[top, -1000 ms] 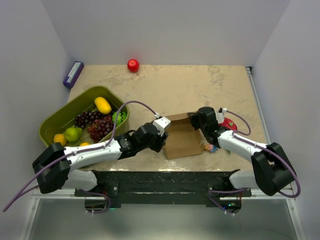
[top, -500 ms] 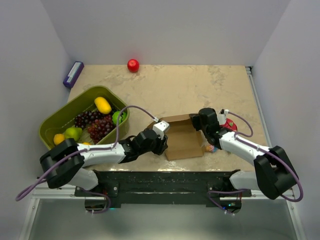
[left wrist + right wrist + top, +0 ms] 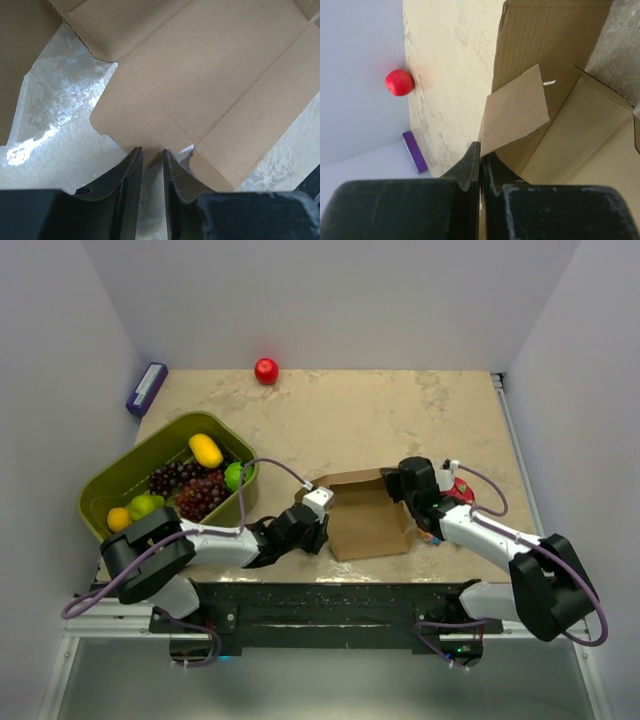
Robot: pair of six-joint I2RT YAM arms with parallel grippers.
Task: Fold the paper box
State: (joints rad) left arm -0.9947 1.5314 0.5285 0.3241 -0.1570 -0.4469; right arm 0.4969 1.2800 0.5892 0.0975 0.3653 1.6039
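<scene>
**Since a second ago our left arm is lying lower and nearer its base, its fingers closing toward the box edge.**
We are narrowing the left gripper point(image 3: 152, 151) to a slim gap, pinching nothing yet; the box point(image 3: 365, 522) is lying flat just ahead of its fingertips. The right gripper point(image 3: 481, 150) is clamping a raised flap point(image 3: 516, 112). We are judging it best to slide the edge fully between the fingers before squeezing.

You are working in a robotics lab cell. Plain white panels point(image 3: 330, 300) wall in a marble-patterned table point(image 3: 400, 410). The left arm point(image 3: 215, 540) and the right arm point(image 3: 480, 530), trailing cables, are bolted to a black rail point(image 3: 320, 602). Staged props lie about: a fruit basket point(image 3: 130, 455) and the paper box point(image 3: 365, 525).
</scene>
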